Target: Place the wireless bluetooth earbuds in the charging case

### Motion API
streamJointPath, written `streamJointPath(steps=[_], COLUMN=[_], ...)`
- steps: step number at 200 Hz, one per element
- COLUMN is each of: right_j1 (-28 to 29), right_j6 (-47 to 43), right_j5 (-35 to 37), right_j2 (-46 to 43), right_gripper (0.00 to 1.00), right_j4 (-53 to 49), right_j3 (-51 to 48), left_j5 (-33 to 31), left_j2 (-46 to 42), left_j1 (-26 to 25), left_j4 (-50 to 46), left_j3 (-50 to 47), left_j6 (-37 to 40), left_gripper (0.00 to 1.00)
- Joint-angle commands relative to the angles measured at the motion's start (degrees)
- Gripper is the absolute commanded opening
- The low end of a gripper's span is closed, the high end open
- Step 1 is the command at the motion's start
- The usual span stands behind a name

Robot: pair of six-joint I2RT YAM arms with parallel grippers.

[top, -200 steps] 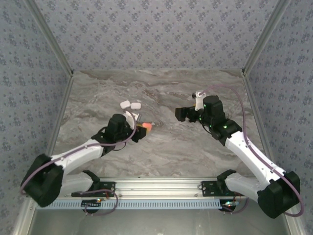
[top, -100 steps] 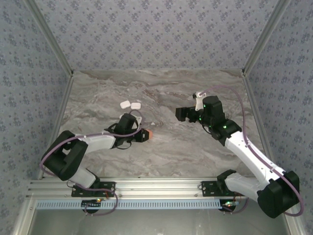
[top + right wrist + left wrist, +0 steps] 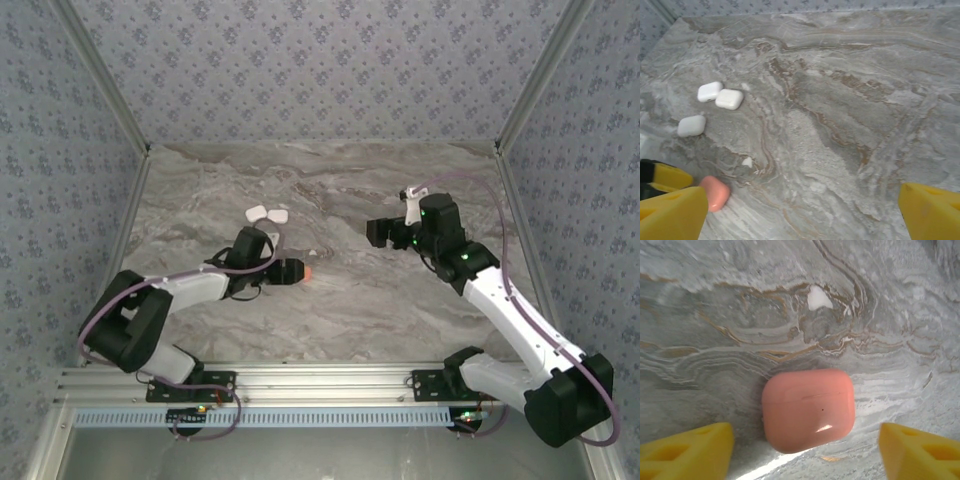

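A pink charging case [image 3: 808, 410], lid closed, lies on the marble table [image 3: 340, 300] between and just ahead of the yellow fingers of my left gripper [image 3: 806, 440]. That gripper is open and its fingers stand clear of the case on both sides. From above, the pink charging case [image 3: 309, 272] shows at the tip of the left gripper [image 3: 292, 272]. A tiny white patch in the marble shows on the table just beyond the case. My right gripper [image 3: 802, 210] hangs open and empty over bare marble, right of centre [image 3: 385, 232].
Three closed white cases [image 3: 709, 91], [image 3: 729, 99], [image 3: 691, 125] lie in a cluster left of centre; two of the white cases [image 3: 256, 212], [image 3: 278, 215] show from above behind the left arm. Patterned walls enclose the table on three sides.
The left gripper carried the pink case down to the table, then opened and let it go. The right arm shifted slightly to the right.
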Motion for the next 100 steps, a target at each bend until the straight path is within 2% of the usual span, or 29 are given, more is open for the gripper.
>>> streamJointPath(steps=[1,26,40,54,75,100], right_j1=[-2.3,-5.3,-7.6,-10.8,-16.8,-20.9], right_j6=[-3.0,-1.3,0.3,4.4,4.9,3.8], right_j5=[4.7,14.3,20.5,25.5,25.5,27.2], right_j2=[-3.3,-8.3,-11.5,-14.2,-16.1,-13.9], right_gripper=[1.0,1.0,1.0,1.0,1.0,1.0], right_j4=[-3.9,-3.3,-1.0,2.2,10.7,17.3], right_j3=[1.8,-1.0,-4.9,-9.5,-17.9,-24.7], left_j5=[-3.1,-11.1,-17.8,-24.9,-35.2,-43.2], left_j2=[-5.8,-13.5,-18.5,-23.0,-27.8,-30.8], left_j1=[1.2,2.2,3.0,4.4,7.6,11.1], left_j4=[-2.7,-4.0,-4.0,-4.4,-3.6,2.7], left_j3=[2.4,1.6,0.3,-0.9,-3.4,-8.2], left_j6=[2.6,5.3,6.6,7.6,9.5,15.5], left_gripper=[0.85,0.93,0.99,0.99,0.99,0.99])
